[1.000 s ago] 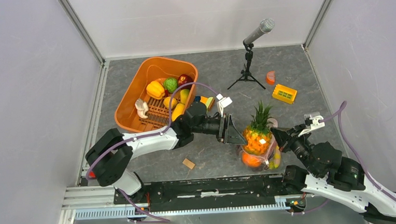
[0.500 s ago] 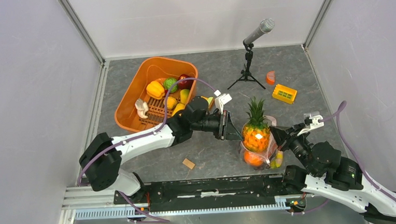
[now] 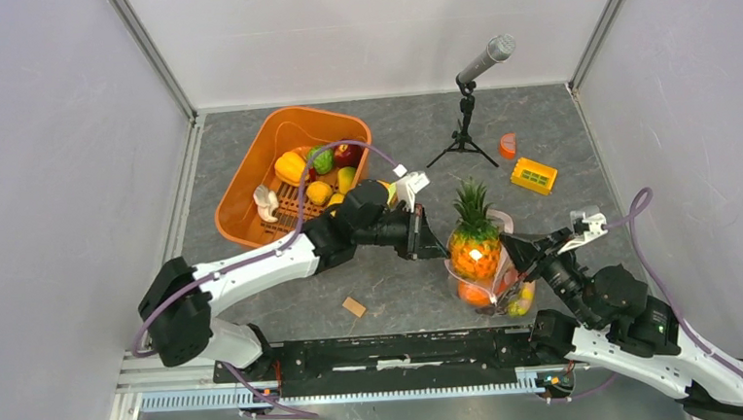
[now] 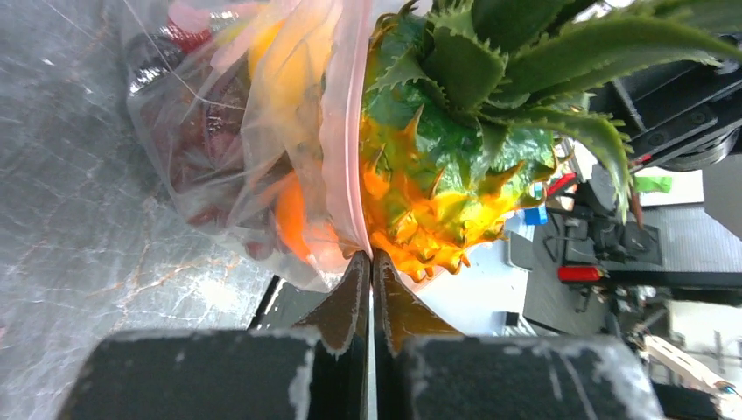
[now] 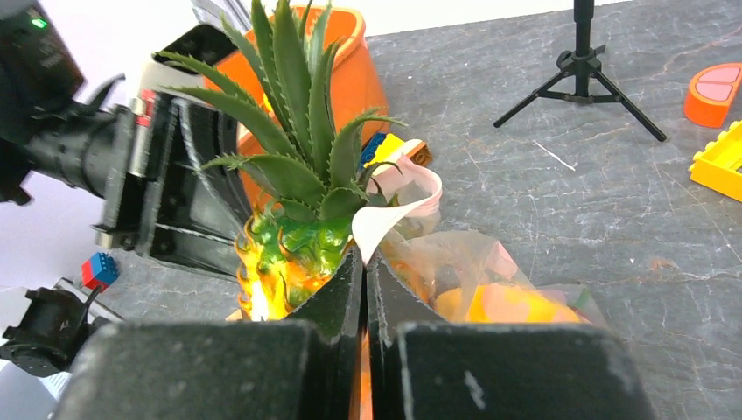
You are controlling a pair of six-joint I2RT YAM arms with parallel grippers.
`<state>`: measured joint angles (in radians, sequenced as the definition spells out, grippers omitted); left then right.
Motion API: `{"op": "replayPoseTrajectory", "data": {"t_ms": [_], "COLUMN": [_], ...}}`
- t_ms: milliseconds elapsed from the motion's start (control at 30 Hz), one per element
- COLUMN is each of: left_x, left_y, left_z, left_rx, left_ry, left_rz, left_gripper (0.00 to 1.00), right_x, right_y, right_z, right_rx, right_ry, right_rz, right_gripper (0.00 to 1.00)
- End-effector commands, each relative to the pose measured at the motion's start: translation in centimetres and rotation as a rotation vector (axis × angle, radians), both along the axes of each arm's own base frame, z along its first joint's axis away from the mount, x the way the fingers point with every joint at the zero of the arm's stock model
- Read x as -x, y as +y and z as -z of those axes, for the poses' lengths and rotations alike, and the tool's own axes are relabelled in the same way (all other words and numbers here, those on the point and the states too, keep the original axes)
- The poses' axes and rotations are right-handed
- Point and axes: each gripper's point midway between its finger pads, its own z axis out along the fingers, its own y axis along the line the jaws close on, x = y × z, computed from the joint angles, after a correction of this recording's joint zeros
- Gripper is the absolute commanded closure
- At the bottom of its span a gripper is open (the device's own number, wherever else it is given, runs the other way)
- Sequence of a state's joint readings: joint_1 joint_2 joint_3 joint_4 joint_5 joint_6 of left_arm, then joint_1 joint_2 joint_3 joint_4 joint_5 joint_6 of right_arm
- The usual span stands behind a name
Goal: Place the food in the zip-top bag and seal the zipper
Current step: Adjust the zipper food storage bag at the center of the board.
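The pineapple [image 3: 474, 238] stands upright in the mouth of the zip-top bag [image 3: 490, 290], its green crown sticking out above the rim. Orange and yellow food shows through the clear plastic. My left gripper [image 3: 440, 246] is shut on the bag's pink zipper strip [image 4: 343, 149] on the left side; the left wrist view shows the strip running into the closed tips [image 4: 368, 254] beside the pineapple [image 4: 437, 184]. My right gripper [image 3: 509, 248] is shut on the opposite pink edge [image 5: 398, 201], its tips [image 5: 363, 255] against the pineapple [image 5: 293, 236]. The slider is not visible.
An orange tub [image 3: 315, 109] at the back left holds more food, among it a yellow pepper [image 3: 291, 166]. A microphone stand [image 3: 463, 131] is behind the bag. A yellow block [image 3: 533, 175], an orange piece [image 3: 507, 145] and a small wooden block [image 3: 354, 306] lie on the table.
My left gripper has gone from open to shut on the bag's left edge. The bag and pineapple have shifted slightly away from the arm bases, held between both grippers.
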<state>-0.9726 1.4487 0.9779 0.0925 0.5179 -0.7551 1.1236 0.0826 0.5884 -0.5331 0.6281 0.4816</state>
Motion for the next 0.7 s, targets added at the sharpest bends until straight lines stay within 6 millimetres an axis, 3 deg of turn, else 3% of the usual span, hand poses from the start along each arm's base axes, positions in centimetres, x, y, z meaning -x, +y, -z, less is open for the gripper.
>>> {"op": "replayPoseTrajectory", "data": {"t_ms": [0,200,333,467,567,667], "left_x": [-1.4,-3.3,-4.4,-5.8,-7.0,-8.0], "left_y": [1.0,4.2,6.5,7.9,9.3,11.0], "left_z": [-7.1,-9.7,-11.5,-10.1,-8.6,-9.3], "left_rx": [0.087,-0.050,-0.119,-0.213,-0.304,-0.317], "left_ry": [-0.218,-0.347,-0.408,-0.424,-0.442,-0.483], "left_rz": [-0.070,-0.190,-0.281,-0.357,-0.424,-0.507], "left_gripper": [0.98,0.98,0.98,0.98,0.98,0.98], "right_x": [0.1,0.1,-1.1,-1.8,-2.7,-2.9], "right_y": [1.1,2.2,1.2,2.0,0.4,0.2], "right_z": [-2.0,-4.2,-4.4,-4.5,-4.2,-5.3], "right_rx": [-0.014,-0.028,0.053,0.138,0.167,0.156], "right_ry": [-0.042,-0.084,-0.018,-0.005,0.045,0.005], "right_rz": [-0.044,-0.080,0.021,0.029,0.154,0.160], "right_gripper": [0.97,0.97,0.97,0.96,0.97,0.97]}}
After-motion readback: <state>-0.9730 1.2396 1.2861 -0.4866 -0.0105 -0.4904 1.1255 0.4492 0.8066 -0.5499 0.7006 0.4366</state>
